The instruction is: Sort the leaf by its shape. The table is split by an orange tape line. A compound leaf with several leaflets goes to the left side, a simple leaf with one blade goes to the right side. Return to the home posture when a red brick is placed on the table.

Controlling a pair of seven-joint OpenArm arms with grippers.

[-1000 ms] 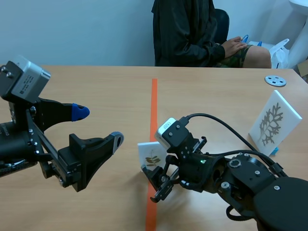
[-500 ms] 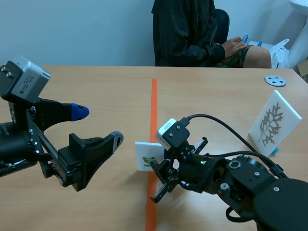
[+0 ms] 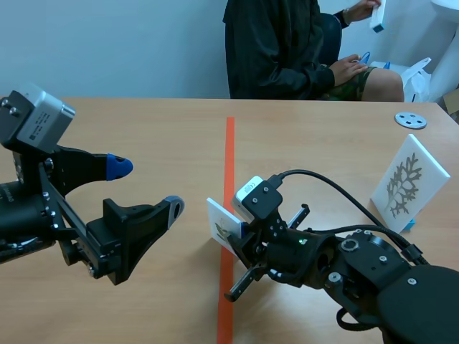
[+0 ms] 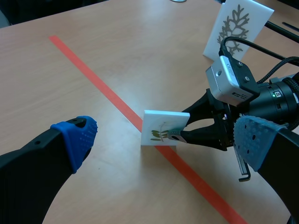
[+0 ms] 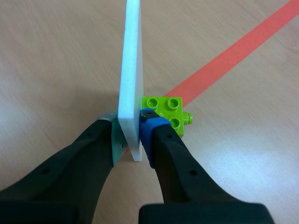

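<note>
A small white card (image 3: 221, 226) with a green-brown leaf picture stands upright on the orange tape line (image 3: 228, 158), fixed to a green brick (image 5: 166, 109) at its foot. My right gripper (image 3: 240, 233) is shut on the card (image 5: 131, 70), one pad on each face, low by the brick. The left wrist view shows the card's (image 4: 161, 129) printed face and the right gripper (image 4: 181, 135) behind it. My left gripper (image 3: 147, 186) hangs open left of the card, apart from it, with nothing between its fingers.
A larger white card (image 3: 405, 183) with a grey branching leaf leans at the right side of the table. A grey disc (image 3: 410, 120) lies at the far right. A person (image 3: 287, 43) sits across the table.
My right gripper's fingers have closed onto the card, and the card has turned from facing the camera to nearly edge-on. The person has raised a hand. The left arm has not moved.
</note>
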